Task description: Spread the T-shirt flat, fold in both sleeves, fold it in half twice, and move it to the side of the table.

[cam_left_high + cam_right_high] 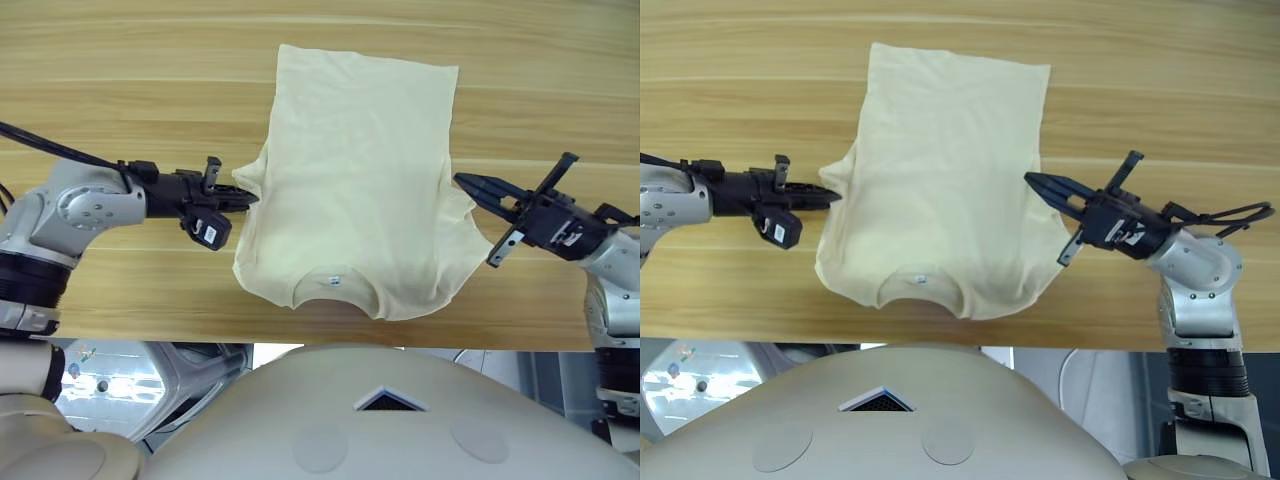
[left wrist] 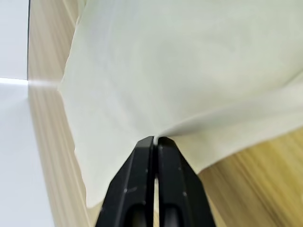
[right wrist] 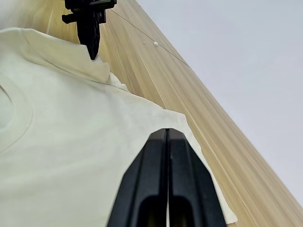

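Note:
A cream T-shirt (image 1: 350, 170) lies on the wooden table (image 1: 120, 80), collar toward me and hem at the far side. My left gripper (image 1: 250, 197) sits at the shirt's left sleeve, shut on a pinch of the sleeve's edge, and the cloth bunches at its tip (image 2: 155, 139). My right gripper (image 1: 460, 180) is at the shirt's right edge, just beyond the right sleeve. It is shut, its tip (image 3: 166, 131) rests over flat cloth, and I see no fabric between the fingers.
Bare wood stretches to the left and right of the shirt and along the far side. The table's near edge runs just below the collar (image 1: 335, 285).

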{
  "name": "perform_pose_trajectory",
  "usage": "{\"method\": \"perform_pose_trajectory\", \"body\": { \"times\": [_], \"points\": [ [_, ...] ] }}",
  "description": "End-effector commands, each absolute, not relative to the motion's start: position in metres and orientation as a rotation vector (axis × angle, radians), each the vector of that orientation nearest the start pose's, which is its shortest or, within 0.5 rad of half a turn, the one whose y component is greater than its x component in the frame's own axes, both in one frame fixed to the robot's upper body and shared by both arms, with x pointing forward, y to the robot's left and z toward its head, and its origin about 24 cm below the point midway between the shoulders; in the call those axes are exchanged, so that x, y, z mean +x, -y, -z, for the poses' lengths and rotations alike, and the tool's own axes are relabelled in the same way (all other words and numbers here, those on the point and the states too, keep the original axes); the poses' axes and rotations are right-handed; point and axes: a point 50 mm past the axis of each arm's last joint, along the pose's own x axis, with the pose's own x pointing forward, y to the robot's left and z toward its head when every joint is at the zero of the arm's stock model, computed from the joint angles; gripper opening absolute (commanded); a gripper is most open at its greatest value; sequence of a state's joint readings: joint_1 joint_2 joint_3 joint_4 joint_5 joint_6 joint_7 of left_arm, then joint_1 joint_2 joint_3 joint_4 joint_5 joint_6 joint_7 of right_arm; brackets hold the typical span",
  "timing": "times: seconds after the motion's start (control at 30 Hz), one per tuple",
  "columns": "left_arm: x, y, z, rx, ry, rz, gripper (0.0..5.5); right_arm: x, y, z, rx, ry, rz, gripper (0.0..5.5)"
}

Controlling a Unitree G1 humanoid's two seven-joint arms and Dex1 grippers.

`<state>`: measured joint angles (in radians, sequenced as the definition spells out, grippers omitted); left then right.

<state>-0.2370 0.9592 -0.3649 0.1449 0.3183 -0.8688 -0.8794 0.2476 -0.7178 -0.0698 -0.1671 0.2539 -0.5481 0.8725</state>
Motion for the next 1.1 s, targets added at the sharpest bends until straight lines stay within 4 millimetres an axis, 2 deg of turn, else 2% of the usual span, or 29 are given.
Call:
{"method": "perform_pose_trajectory", "body": {
  "times": [0.03,0.37,0.7,0.87,1.1],
  "points": [
    [0.221,-0.188,-0.069,1.418,0.174,1.606,0.02,0.186,0.226,-0.1,-0.635,0.244,-0.958,0.0],
    [0.219,-0.176,-0.068,1.379,0.194,1.642,0.02,0.189,0.227,-0.095,-0.624,0.229,-0.948,0.0],
    [0.222,-0.167,-0.076,1.327,0.25,1.609,0.02,0.19,0.226,-0.094,-0.624,0.232,-0.949,0.0],
    [0.227,-0.159,-0.067,1.298,0.251,1.6,0.02,0.192,0.226,-0.094,-0.633,0.231,-0.948,0.0],
    [0.228,-0.156,-0.044,1.286,0.194,1.619,0.02,0.192,0.225,-0.095,-0.634,0.235,-0.955,0.0]
  ]
}}
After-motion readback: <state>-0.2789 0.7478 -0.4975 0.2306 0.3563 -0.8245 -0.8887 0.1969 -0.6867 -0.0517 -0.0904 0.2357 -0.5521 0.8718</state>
